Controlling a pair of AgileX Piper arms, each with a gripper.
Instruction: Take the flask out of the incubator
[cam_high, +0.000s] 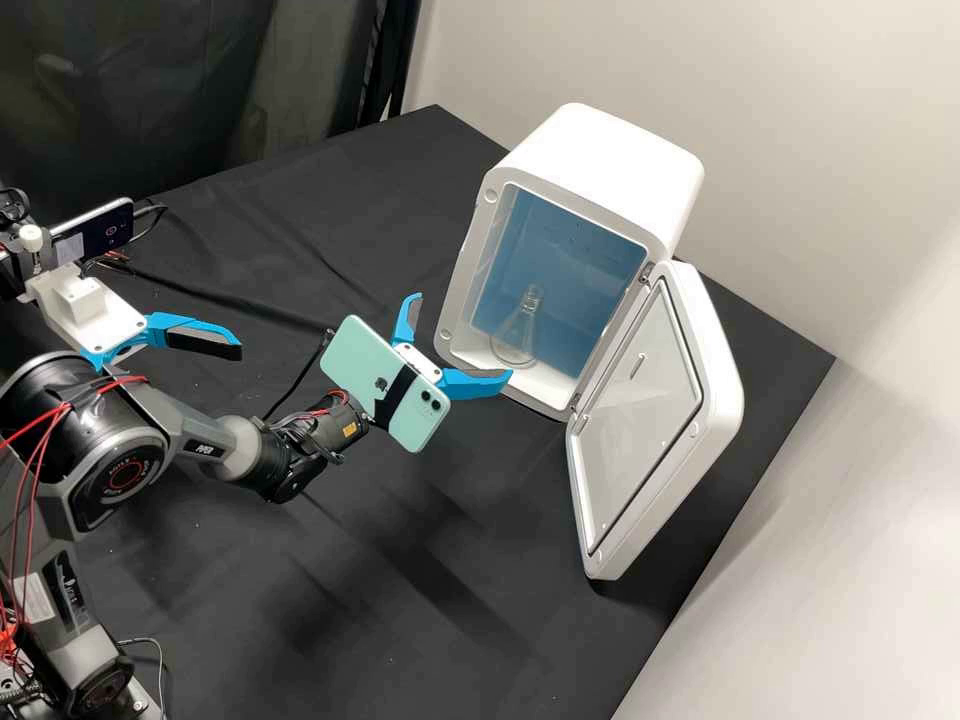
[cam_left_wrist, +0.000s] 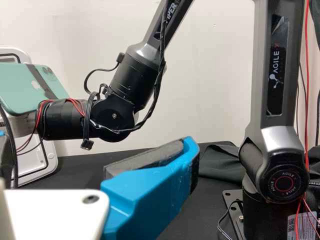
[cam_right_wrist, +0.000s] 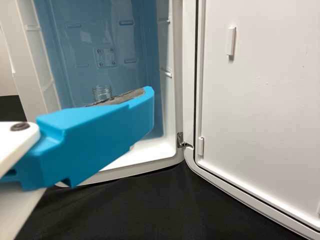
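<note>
Flask (cam_high: 525, 318) is clear glass, cone-shaped with a narrow neck. It stands upright on the floor of the white incubator (cam_high: 610, 160), toward the back of its blue inside. The incubator's door (cam_high: 690, 420) is swung wide open. Right gripper (cam_high: 450, 345) sits just outside the incubator's opening, fingers spread wide, holding nothing. Left gripper (cam_high: 190, 338) is well away from the incubator, can't tell how open it is.
</note>
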